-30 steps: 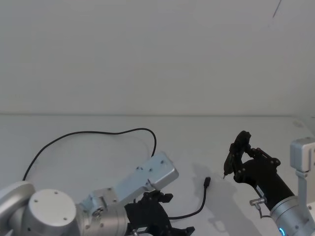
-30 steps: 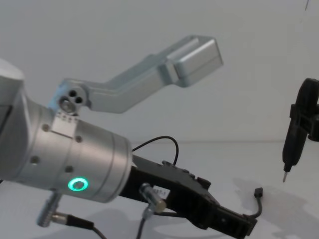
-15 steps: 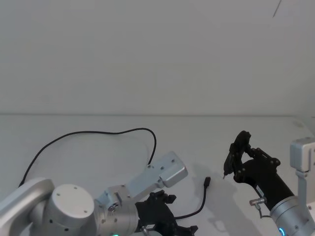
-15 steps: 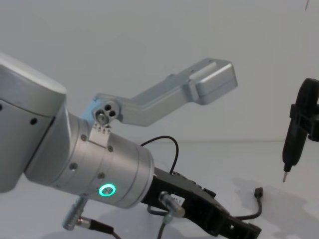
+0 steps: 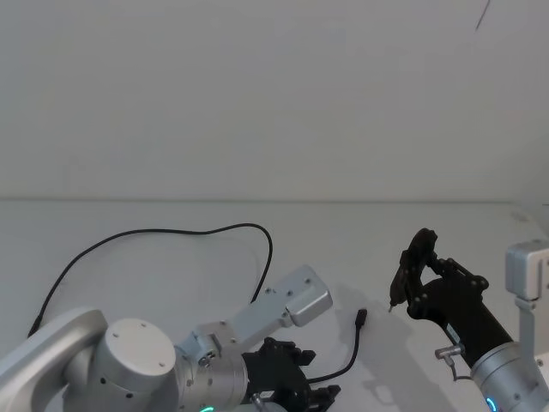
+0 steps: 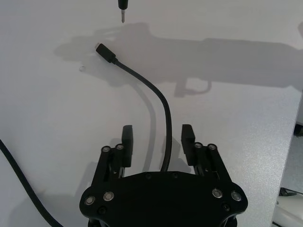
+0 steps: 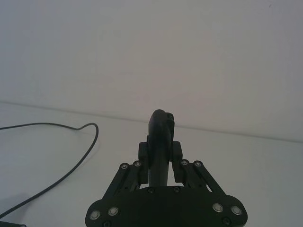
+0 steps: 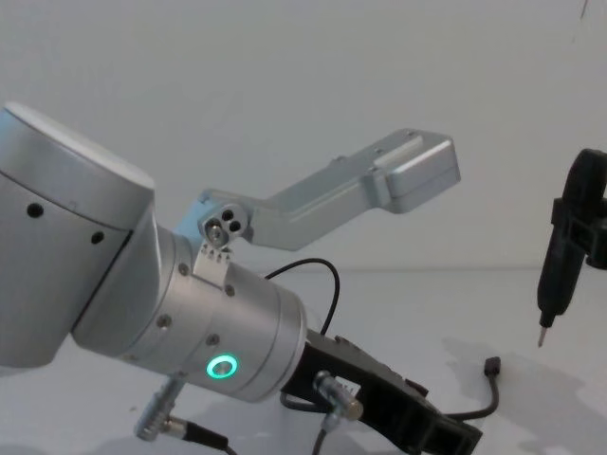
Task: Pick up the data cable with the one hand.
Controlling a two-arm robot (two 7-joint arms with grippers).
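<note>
Left gripper (image 6: 157,135) sits low over the counter (image 5: 154,279) with its fingers (image 6: 127,137) spread wide and nothing clamped. The green ring (image 8: 224,366) on its wrist is lit.

Data cable (image 6: 166,118) runs through the gap between the left gripper's fingers, nearer one finger than the other. Can't tell if it touches a pad. From there the cord curves forward to its plug (image 6: 105,51), which lies on the counter ahead of the left gripper and slightly to its right. The rest of the cord comes out beyond the left gripper's arm, arcs across the counter and swings round to its left.

Right gripper (image 7: 159,153) is off to the right of the left gripper and past the plug. It is closed around a pen-shaped tool (image 8: 555,275), tip pointing down near the plug.
</note>
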